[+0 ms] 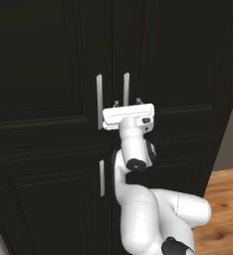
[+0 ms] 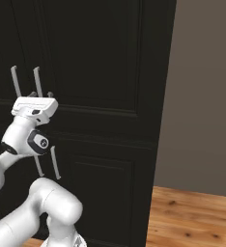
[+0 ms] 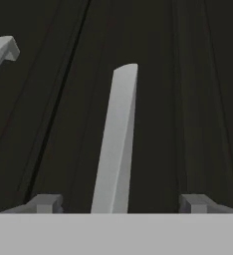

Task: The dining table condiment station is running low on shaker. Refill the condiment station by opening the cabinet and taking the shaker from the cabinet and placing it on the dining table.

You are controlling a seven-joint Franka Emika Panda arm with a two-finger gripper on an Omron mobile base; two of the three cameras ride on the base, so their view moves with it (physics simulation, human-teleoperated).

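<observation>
Plain grey-brown wall [image 2: 202, 96], warm wooden plank floor [image 2: 192, 217]

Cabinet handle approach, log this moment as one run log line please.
phase: reaching for handle | claw: open, straddling right door handle, not closed | cabinet: doors shut | shaker: not yet retrieved

Glossy white rounded arm links, dark round joint caps, flat white gripper [image 1: 127, 103] block with small grey fingertips [image 3: 45, 203].

One cabinet [image 1: 49, 60], four silver handles [image 1: 99, 101]
</observation>
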